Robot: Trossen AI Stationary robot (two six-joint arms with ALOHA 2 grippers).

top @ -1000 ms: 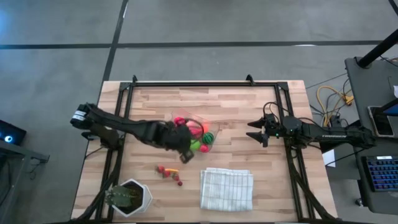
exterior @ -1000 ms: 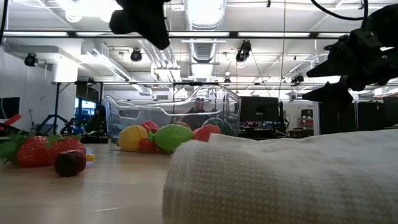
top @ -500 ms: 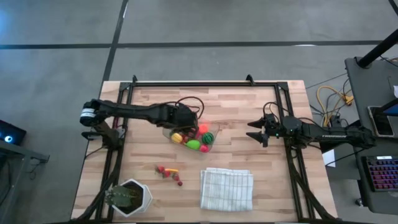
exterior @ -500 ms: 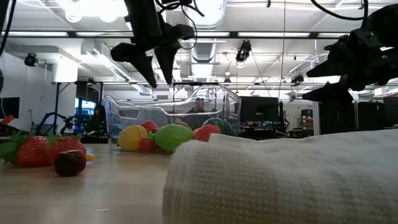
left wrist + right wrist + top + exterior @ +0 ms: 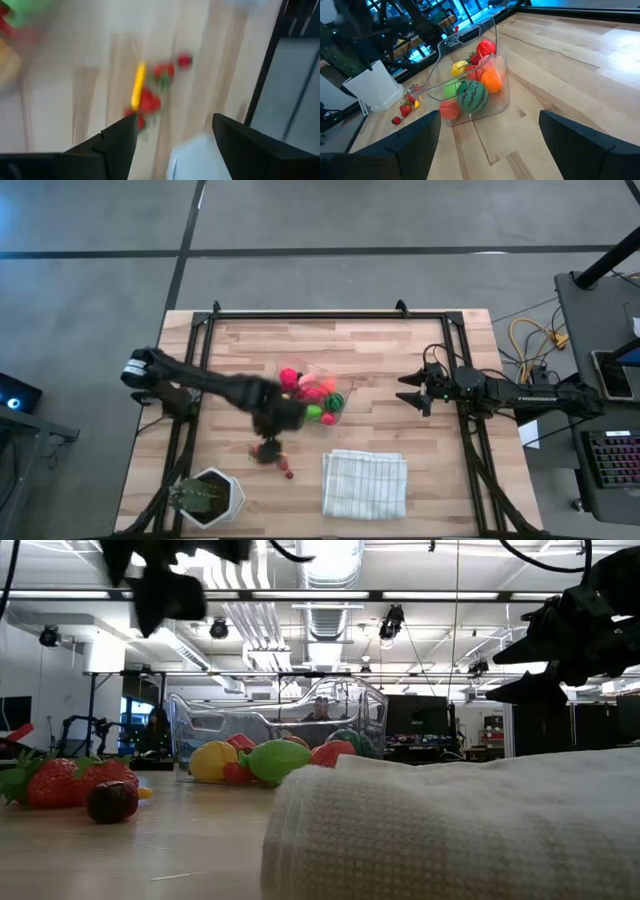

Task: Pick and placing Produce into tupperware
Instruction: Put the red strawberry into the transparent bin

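- A robotics lab or workshop in a big industrial hall.
- Exposed ceiling ducts (image 5: 325, 580), strip lights and hanging spotlights overhead.
- A wooden bench (image 5: 380, 345) in a black metal frame on a bare concrete floor (image 5: 330, 215).
- At right, a desk with coiled cables (image 5: 530, 340) and a keyboard (image 5: 612, 460).

bare table (image 5: 400, 345) behind tupperware (image 5: 318, 393); cloth (image 5: 364, 483), apparently plant pot (image 5: 215, 496) crowd front.
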